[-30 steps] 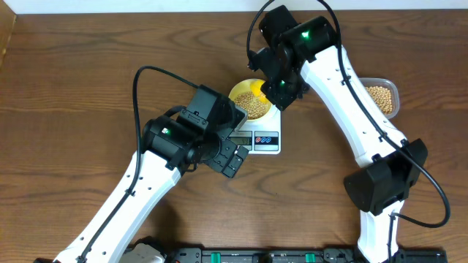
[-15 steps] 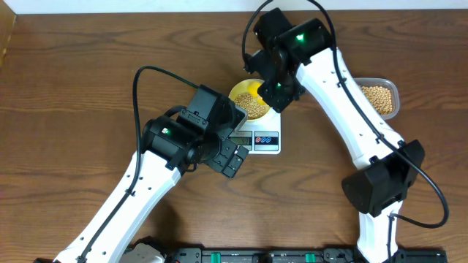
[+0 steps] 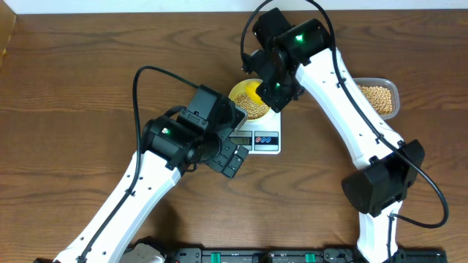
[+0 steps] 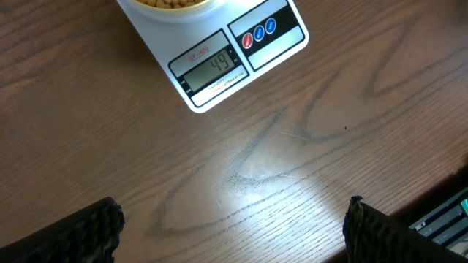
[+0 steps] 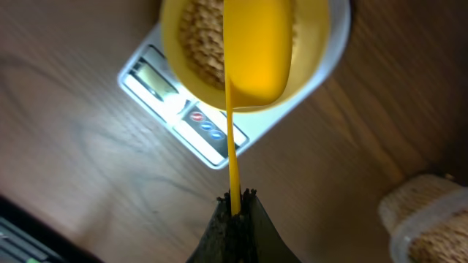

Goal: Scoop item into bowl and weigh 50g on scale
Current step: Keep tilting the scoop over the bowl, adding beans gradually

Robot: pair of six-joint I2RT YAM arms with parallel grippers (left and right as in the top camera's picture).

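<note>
The white scale [image 3: 265, 140] carries the pale-yellow bowl [image 3: 235, 98], which holds tan beans [image 3: 254, 109]. In the left wrist view the scale [image 4: 219, 69] shows 49 on its display. My right gripper [image 5: 234, 199] is shut on the thin handle of a bright yellow scoop [image 5: 256, 51]. That scoop hangs over the bowl [image 5: 318, 44] with its back to the camera, so its inside is hidden. From overhead the right gripper [image 3: 276, 89] sits at the bowl's right side. My left gripper [image 4: 234, 234] is open over bare wood, in front of the scale, holding nothing.
A clear plastic tub [image 3: 382, 98] with more beans stands to the right of the scale, behind the right arm; its corner [image 5: 431, 226] shows in the right wrist view. A dark rail [image 3: 263, 256] runs along the table's front edge.
The right arm has shifted slightly left with the scoop over the bowl. The left arm has not moved.
</note>
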